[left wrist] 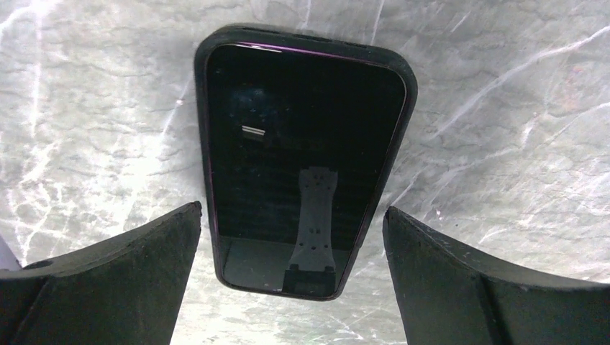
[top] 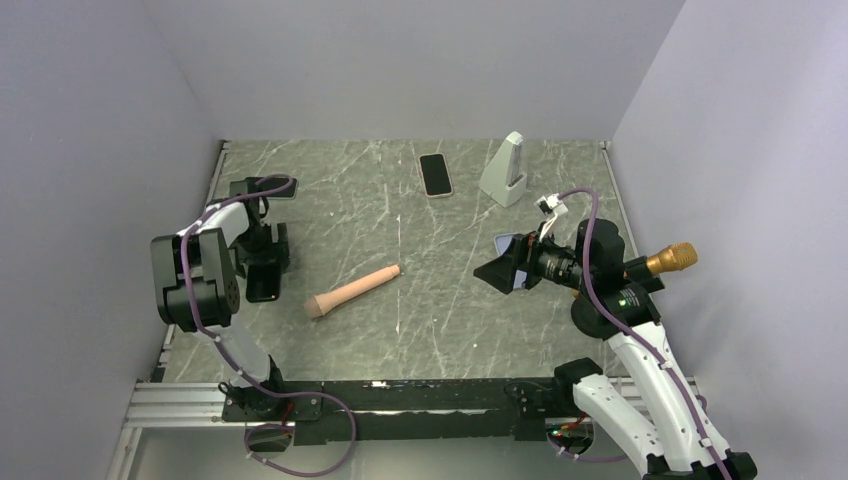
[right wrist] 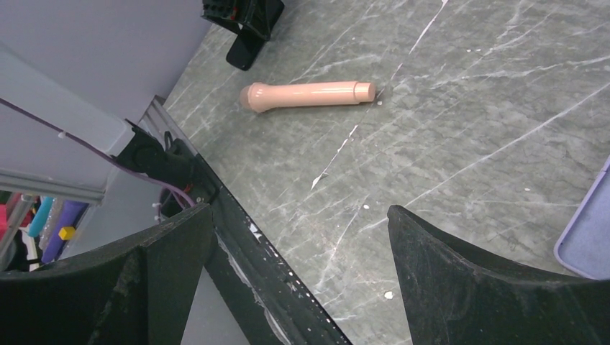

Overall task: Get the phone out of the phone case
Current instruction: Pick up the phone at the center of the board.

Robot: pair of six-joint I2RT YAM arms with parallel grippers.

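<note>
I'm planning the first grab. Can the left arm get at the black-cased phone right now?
Probably yes: the left gripper hangs open directly over the phone, jaws either side, nothing in the way.

On the grey marble-patterned tabletop point(top: 420, 340), reckoned from its centre in the top view, the black phone in its black rubbery case point(left wrist: 306, 165) lies flat at 9 o'clock. A dark flat rectangular slab point(top: 262, 187) lies at 10 and a pale-rimmed black phone point(top: 435, 175) at 12. A white plastic wedge stand point(top: 505, 172) sits near that phone at 1, a lavender phone case point(right wrist: 586, 237) at 3, and a peach plastic cylinder point(top: 352, 291) just off centre toward 8.
</note>
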